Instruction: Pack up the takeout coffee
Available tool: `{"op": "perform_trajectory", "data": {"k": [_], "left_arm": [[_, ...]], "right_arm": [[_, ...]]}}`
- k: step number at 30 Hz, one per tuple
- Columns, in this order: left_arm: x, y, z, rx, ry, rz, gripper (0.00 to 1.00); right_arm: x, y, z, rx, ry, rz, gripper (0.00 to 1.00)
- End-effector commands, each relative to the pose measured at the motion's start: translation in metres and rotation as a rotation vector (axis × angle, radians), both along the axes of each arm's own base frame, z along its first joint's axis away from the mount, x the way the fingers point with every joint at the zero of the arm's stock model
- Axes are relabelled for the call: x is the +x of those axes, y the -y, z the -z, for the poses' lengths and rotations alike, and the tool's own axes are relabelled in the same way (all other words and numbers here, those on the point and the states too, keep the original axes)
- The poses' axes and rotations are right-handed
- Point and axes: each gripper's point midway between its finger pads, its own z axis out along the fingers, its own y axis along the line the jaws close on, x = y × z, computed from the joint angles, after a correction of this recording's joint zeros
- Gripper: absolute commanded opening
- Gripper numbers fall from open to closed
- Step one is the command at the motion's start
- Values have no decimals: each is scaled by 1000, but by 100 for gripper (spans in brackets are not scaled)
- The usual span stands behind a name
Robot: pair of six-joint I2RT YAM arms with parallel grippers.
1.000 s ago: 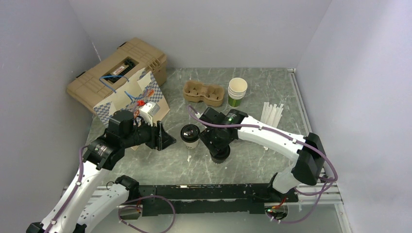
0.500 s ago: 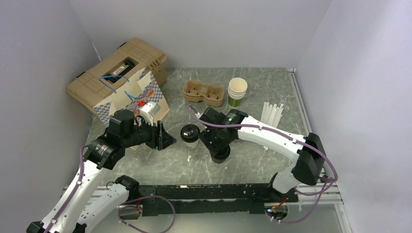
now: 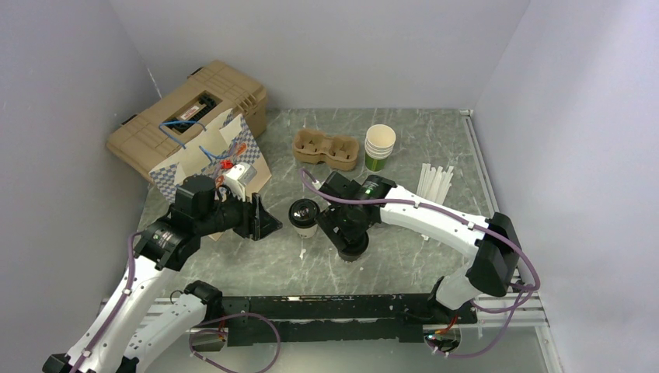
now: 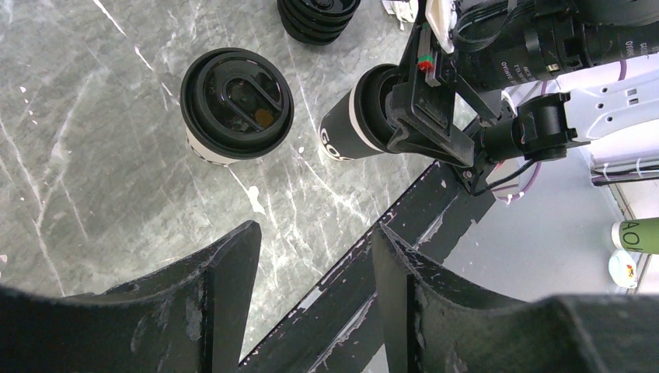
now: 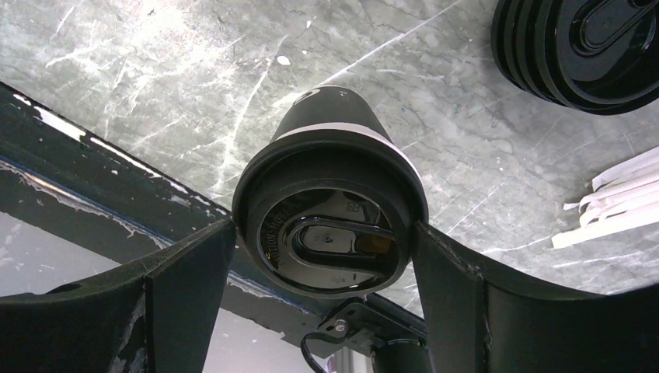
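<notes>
Right tool (image 5: pixel 324 227) opens at dark lidded cup (image 5: pixel 330 132), contact seen only in wrist view | left tool (image 4: pixel 315 231) released

Black cup (image 4: pixel 353 124) reads "GO" (white letters); green object (image 4: pixel 639 233) reads "AO".

Left gripper (image 4: pixel 315 233) hangs open over the table, angled toward centre. Right gripper (image 5: pixel 322 233) stands wide-jawed; whether it grips anything is unclear.

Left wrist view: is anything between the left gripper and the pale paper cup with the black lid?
Nothing visible. Only bare grey marble table lies between the open left gripper and the pale paper cup with the round black plastic lid. The dark cup with a white band stands off to the side.
</notes>
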Motion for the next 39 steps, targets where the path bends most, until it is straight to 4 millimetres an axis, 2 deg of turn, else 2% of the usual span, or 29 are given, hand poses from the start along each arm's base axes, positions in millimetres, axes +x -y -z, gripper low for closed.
{"op": "perform_trajectory", "data": {"k": [1, 11, 16, 21, 25, 31, 35, 39], "left_arm": [[4, 2, -9, -12, 48, 13, 60], [4, 3, -8, -15, 41, 12, 60], [4, 8, -10, -31, 25, 34, 59], [5, 10, -17, -32, 2, 36, 59], [9, 15, -22, -54, -37, 16, 61], [7, 42, -15, -56, -82, 44, 68], [-3, 78, -2, 8, -90, 87, 69], [-5, 108, 14, 53, -143, 96, 68]], "right_arm": [[8, -9, -22, 70, 51, 20, 88], [13, -12, -44, 119, 93, 42, 92], [15, -5, -58, 134, 137, 68, 92], [15, 5, -70, 165, 186, 105, 85], [15, 16, -74, 184, 219, 142, 75], [12, 31, -71, 186, 239, 186, 61], [12, 33, -66, 198, 236, 195, 51], [13, 36, -57, 199, 223, 199, 43]]}}
